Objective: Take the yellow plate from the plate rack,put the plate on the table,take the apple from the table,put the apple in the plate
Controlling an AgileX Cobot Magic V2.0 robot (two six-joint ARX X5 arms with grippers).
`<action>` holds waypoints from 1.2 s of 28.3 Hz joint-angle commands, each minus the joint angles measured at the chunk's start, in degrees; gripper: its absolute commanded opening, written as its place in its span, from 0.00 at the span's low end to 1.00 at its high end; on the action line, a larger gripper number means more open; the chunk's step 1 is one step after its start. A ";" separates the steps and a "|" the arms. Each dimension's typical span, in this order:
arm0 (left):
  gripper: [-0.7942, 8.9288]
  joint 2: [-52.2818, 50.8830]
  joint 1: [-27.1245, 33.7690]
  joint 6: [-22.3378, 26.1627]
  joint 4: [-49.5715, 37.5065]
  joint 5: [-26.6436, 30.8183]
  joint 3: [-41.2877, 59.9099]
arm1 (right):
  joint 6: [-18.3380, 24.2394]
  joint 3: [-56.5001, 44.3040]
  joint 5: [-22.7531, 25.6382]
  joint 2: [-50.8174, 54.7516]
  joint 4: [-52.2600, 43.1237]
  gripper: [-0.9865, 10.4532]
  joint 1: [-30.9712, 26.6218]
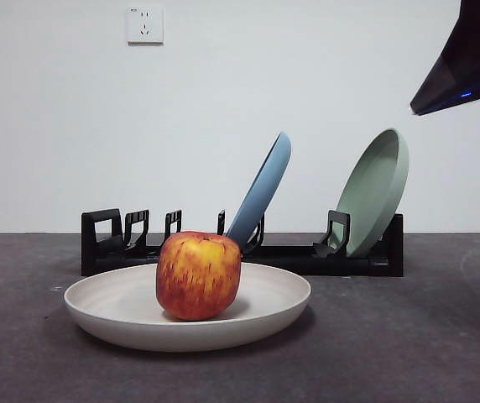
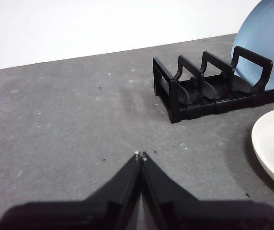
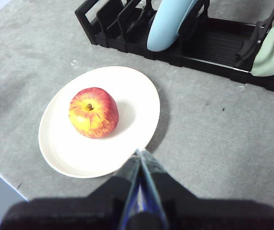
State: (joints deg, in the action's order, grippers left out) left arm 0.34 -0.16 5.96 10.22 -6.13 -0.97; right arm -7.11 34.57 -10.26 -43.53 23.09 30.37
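The cream yellow plate lies flat on the dark grey table, in front of the black plate rack. The red and yellow apple stands upright in the plate, near its middle. My right gripper is shut and empty, raised above the table, to the right of the plate; its arm shows as a dark tip at the top right. My left gripper is shut and empty over bare table, apart from the rack's handle end, with the plate's edge off to one side.
A blue plate leans in the rack's middle slots and a sage-green plate stands at its right end. A wall socket sits high on the white wall behind.
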 commanded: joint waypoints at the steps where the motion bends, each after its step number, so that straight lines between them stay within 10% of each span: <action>1: 0.08 -0.15 0.15 -0.39 -0.09 0.02 0.74 | -0.55 -0.55 0.15 0.04 -0.31 0.09 0.07; 6: 0.08 -0.15 0.15 -0.39 -0.09 0.02 0.74 | -0.39 -0.55 0.33 1.92 -0.09 0.09 -0.20; 11: 0.08 -0.15 0.15 -0.39 -0.09 0.02 0.74 | 11.37 -1.27 -0.35 13.20 -1.09 0.09 -8.07; 18: 0.08 -0.13 0.15 -0.39 -0.09 0.02 0.74 | 11.96 -12.55 -1.60 32.20 -8.96 0.09 -24.63; 34: 0.08 -0.15 0.15 -0.39 -0.09 0.02 0.74 | 7.61 -32.39 -1.40 43.47 -12.35 0.09 -26.38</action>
State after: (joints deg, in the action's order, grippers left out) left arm 0.34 -0.16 5.96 10.22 -6.13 -0.97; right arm 1.83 2.76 -11.81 -0.34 11.46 4.05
